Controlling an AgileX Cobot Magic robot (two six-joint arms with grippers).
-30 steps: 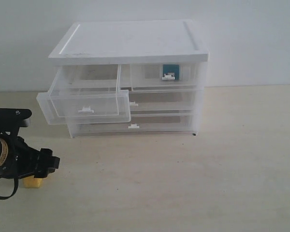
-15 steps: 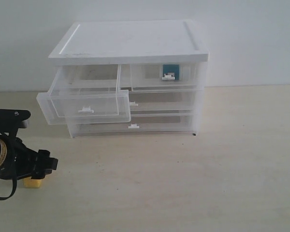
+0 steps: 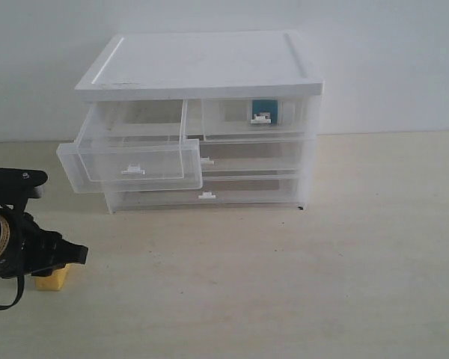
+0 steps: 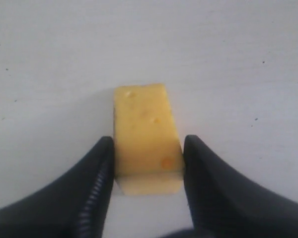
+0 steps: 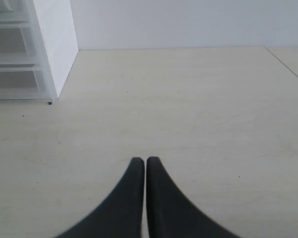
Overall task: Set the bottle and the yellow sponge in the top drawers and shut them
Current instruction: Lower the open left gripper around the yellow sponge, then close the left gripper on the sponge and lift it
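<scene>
The yellow sponge lies on the table at the left front. My left gripper is down over it. In the left wrist view both black fingers press against the sides of the yellow sponge, so the left gripper is shut on it. The left top drawer is pulled out and holds nothing. The right top drawer is pushed in, with the bottle's teal label showing through its front. My right gripper is shut on nothing above bare table and is out of the exterior view.
The white-topped cabinet stands at the back middle against a white wall, with two full-width drawers shut below the top ones. The open drawer overhangs the table just behind my left arm. The cabinet's side shows in the right wrist view.
The left gripper's fingers have closed in around the sponge. The drawers and the bottle have not moved.
</scene>
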